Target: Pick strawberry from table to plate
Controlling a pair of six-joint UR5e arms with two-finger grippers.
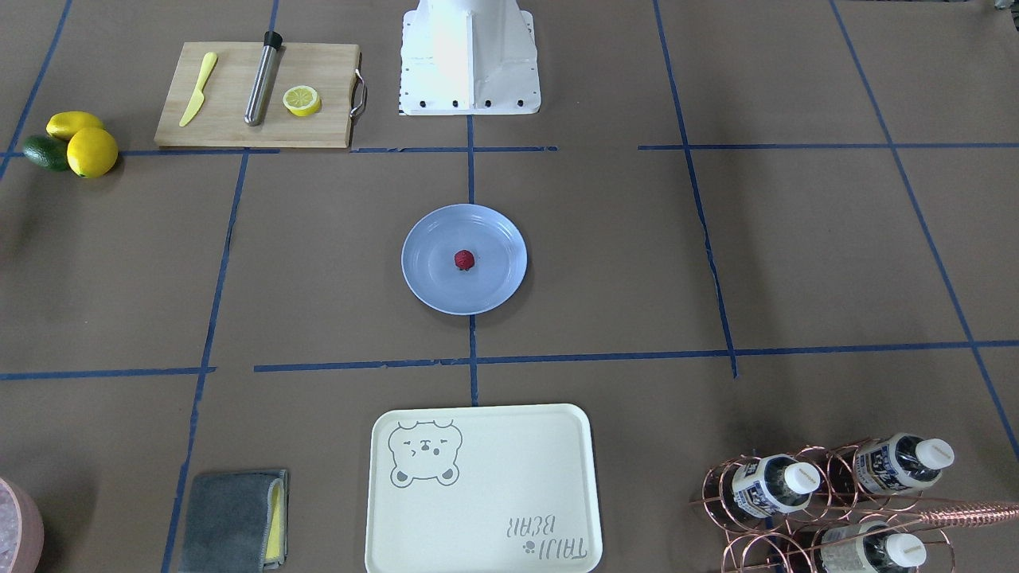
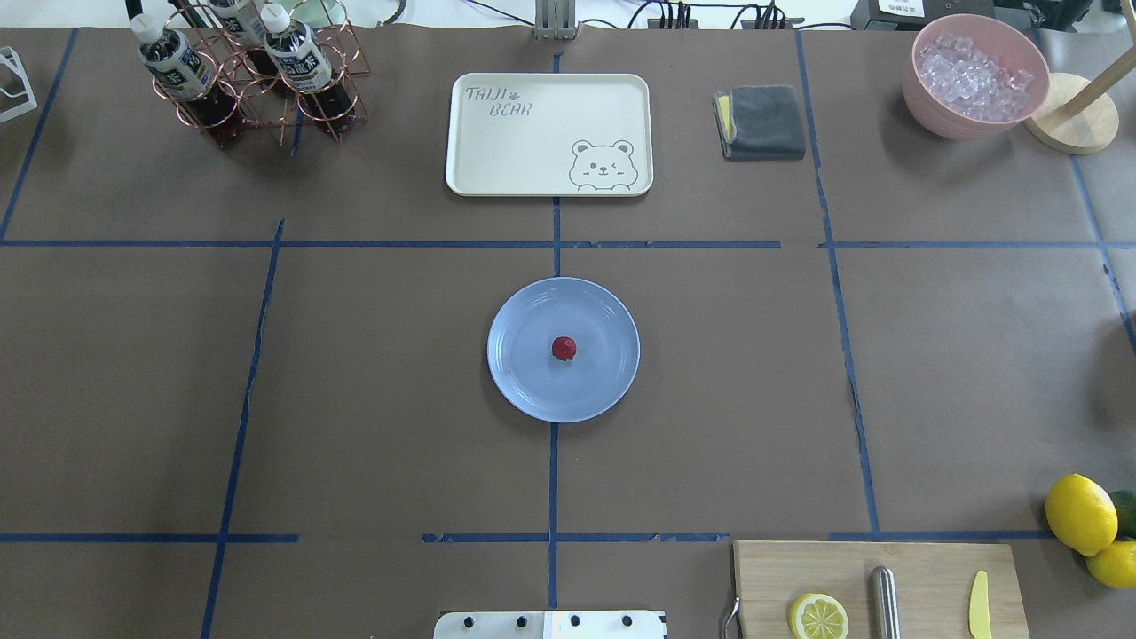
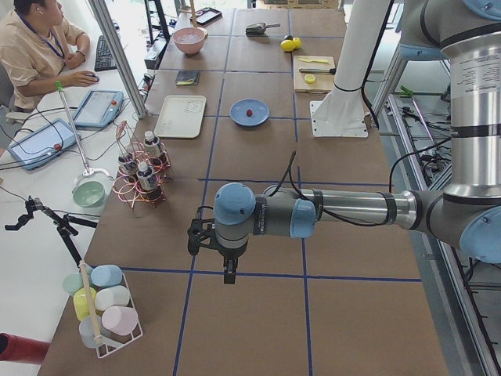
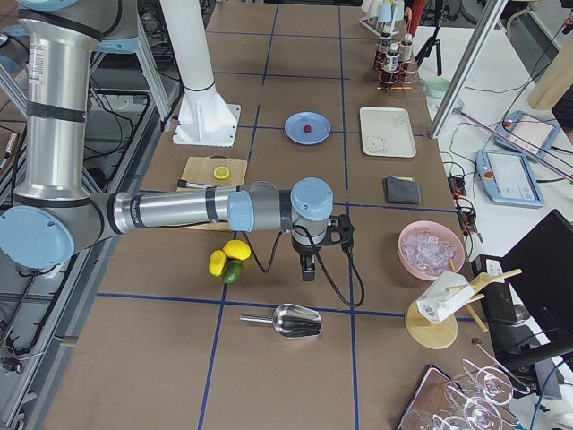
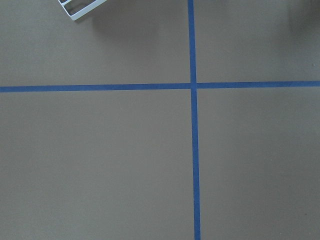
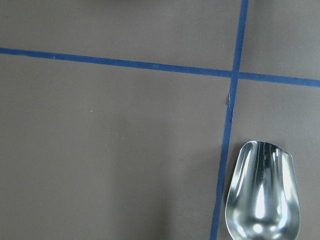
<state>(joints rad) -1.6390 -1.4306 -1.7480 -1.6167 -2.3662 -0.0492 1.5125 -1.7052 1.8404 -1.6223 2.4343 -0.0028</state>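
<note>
The small dark-red strawberry [image 2: 564, 348] lies in the middle of the round light-blue plate [image 2: 524, 382], at the centre of the brown taped table [image 2: 373, 399]; the front view also shows the strawberry [image 1: 464, 259] on the plate [image 1: 430, 278]. Neither gripper is near it. The left gripper [image 3: 228, 274] hangs over bare table far out at the left end. The right gripper [image 4: 307, 271] hangs over the right end, near the lemons. Both show only in the side views, and both are open.
A cutting board [image 2: 923, 568] with a lemon half [image 2: 818, 616], a metal rod and a yellow knife sits near the robot's base. Lemons [image 2: 1080, 514], a cream bear tray [image 2: 548, 133], a bottle rack [image 2: 248, 80], a grey cloth [image 2: 763, 122], an ice bowl [image 2: 974, 75] and a metal scoop [image 6: 262, 192] stand around.
</note>
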